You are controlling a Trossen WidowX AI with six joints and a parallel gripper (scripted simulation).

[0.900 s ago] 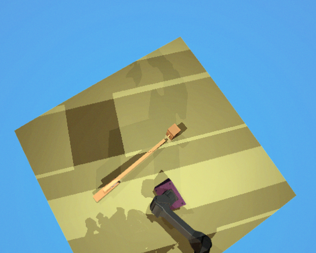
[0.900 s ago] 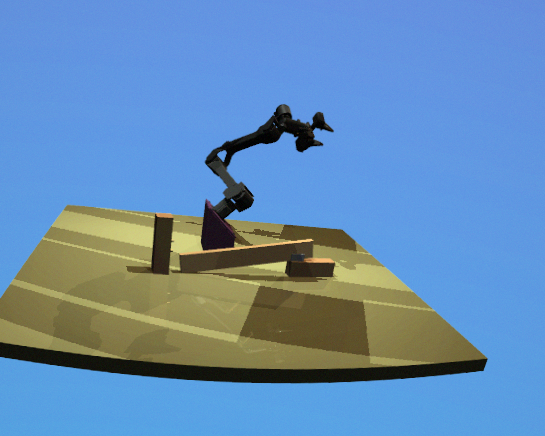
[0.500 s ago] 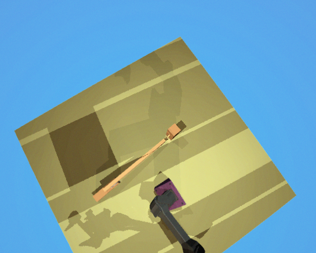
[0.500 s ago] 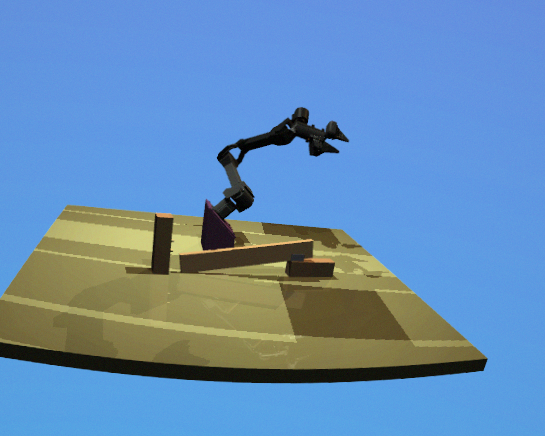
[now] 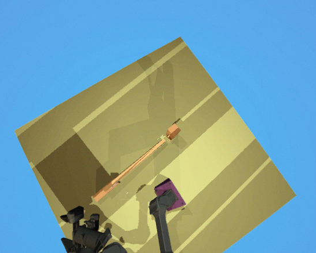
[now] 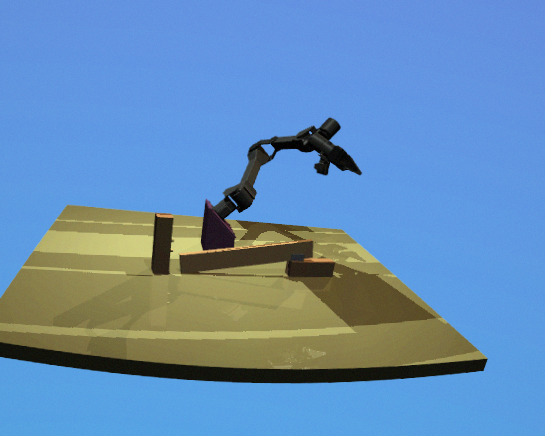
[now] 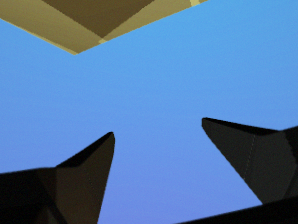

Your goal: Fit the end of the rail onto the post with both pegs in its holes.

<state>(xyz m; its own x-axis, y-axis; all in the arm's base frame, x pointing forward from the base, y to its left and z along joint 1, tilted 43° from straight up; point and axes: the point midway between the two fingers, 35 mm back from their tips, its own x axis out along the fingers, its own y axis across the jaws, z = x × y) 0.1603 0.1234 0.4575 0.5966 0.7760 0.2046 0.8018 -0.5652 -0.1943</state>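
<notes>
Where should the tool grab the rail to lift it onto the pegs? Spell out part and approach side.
Grip the rail near its low end beside the post, coming from above with the fingers across its thin width. It stands on edge as a narrow board, sloping up to the footboard block; its long faces are exposed. The tool is open, high above.
</notes>
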